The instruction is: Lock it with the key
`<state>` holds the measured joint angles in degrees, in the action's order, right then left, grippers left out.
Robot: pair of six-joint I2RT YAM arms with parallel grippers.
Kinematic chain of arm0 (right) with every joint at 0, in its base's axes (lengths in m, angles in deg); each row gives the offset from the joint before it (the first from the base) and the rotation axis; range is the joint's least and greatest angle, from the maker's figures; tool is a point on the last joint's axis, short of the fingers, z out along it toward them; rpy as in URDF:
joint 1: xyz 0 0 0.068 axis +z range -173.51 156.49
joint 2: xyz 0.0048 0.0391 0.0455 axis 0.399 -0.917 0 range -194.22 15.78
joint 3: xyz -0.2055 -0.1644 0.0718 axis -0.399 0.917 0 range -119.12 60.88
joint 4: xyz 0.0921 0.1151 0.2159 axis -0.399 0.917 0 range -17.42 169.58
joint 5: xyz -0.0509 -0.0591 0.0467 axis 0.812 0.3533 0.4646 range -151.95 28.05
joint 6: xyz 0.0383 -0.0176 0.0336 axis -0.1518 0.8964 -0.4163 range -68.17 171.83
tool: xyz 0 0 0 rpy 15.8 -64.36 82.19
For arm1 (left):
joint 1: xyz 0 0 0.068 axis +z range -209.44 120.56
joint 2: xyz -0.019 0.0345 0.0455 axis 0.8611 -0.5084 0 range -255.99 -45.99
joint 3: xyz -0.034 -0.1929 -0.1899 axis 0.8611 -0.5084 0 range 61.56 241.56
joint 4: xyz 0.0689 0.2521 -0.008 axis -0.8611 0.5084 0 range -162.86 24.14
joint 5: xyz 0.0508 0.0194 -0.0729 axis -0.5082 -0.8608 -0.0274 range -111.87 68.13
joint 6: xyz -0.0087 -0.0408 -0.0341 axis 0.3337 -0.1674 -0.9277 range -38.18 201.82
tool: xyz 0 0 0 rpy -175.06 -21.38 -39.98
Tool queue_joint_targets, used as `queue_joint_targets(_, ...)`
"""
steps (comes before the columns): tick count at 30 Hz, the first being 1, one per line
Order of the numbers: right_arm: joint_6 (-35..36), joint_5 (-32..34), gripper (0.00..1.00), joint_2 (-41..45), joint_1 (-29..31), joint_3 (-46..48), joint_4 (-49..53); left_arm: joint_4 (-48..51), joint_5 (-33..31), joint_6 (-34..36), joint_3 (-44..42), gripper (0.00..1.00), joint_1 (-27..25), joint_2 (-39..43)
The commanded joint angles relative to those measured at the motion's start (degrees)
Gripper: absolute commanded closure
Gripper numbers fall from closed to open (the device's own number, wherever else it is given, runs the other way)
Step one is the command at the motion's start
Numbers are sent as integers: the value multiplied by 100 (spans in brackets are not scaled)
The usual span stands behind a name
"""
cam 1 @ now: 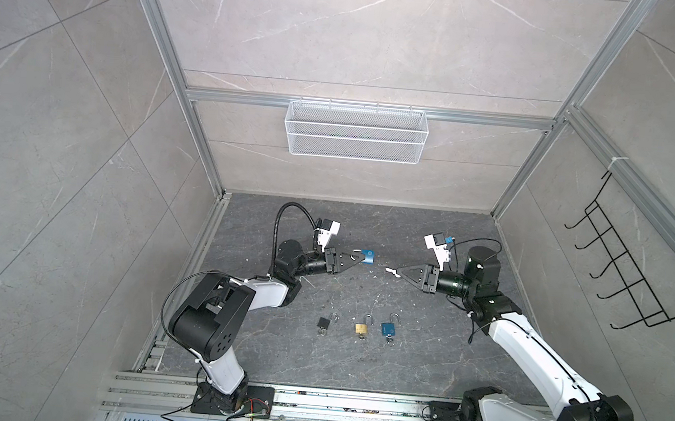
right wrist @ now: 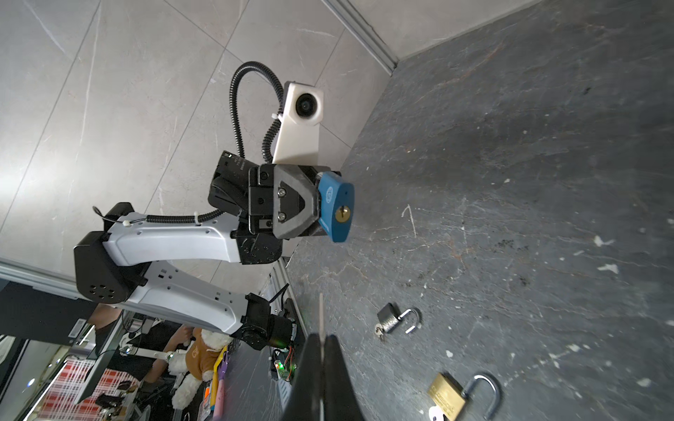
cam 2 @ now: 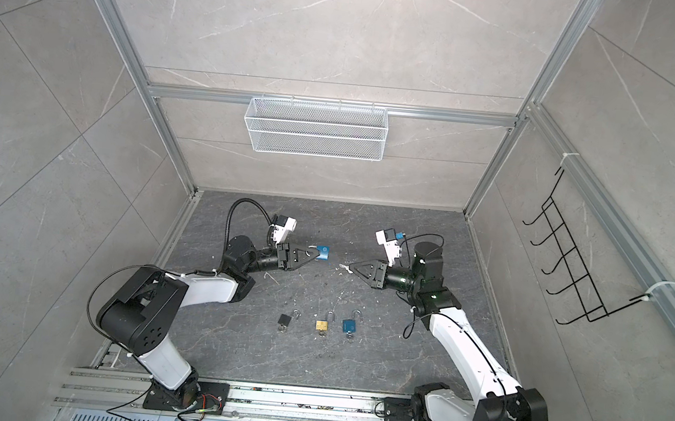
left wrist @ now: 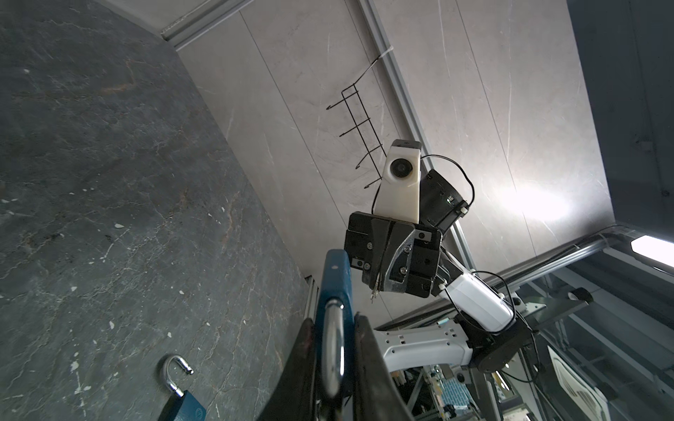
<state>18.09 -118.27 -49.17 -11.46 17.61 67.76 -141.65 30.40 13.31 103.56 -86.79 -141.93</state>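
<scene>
My left gripper [cam 1: 353, 259] [left wrist: 333, 330] is shut on a blue padlock [cam 1: 367, 257] [cam 2: 323, 253] [left wrist: 333, 277], held above the dark floor. The padlock's silver shackle [left wrist: 333, 350] lies between the jaws. Its brass keyhole [right wrist: 342, 214] faces the right arm. My right gripper [cam 1: 401, 273] [right wrist: 324, 337] is shut on a small silver key [cam 1: 392, 271] [cam 2: 345, 267] [right wrist: 321, 317]. The blade sticks out toward the padlock, with a clear gap between key tip and padlock in both top views.
Three open padlocks lie in a row on the floor nearer the arm bases: black [cam 1: 323, 322], brass [cam 1: 361, 328] and blue [cam 1: 388, 329], each with keys. A white wire basket [cam 1: 355, 132] hangs on the back wall and a black hook rack [cam 1: 614, 269] on the right wall.
</scene>
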Motion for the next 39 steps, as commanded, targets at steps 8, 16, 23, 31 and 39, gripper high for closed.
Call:
queue_joint_targets(8, -312, 1567, 100, -218, -446, 678, 367, 4422, -363, 2887, 1305, 100, -334, 7)
queue_joint_targets(16, -896, 2159, 100, -1005, -520, 1122, -1180, 8426, -162, 5600, 3481, 100, -595, -999)
queue_joint_targets(23, -1201, 2712, 100, -1535, -513, 1277, -2289, 11434, -298, 7722, 5523, 100, -591, -2153)
queue_joint_targets(31, -1165, 2895, 100, -2141, -516, 1266, -2665, 12533, -239, 8185, 6908, 100, -664, -3367)
queue_joint_targets(39, -1379, 2810, 100, -2781, -461, 1330, -3520, 13488, -284, 8572, 8010, 100, -753, -4315)
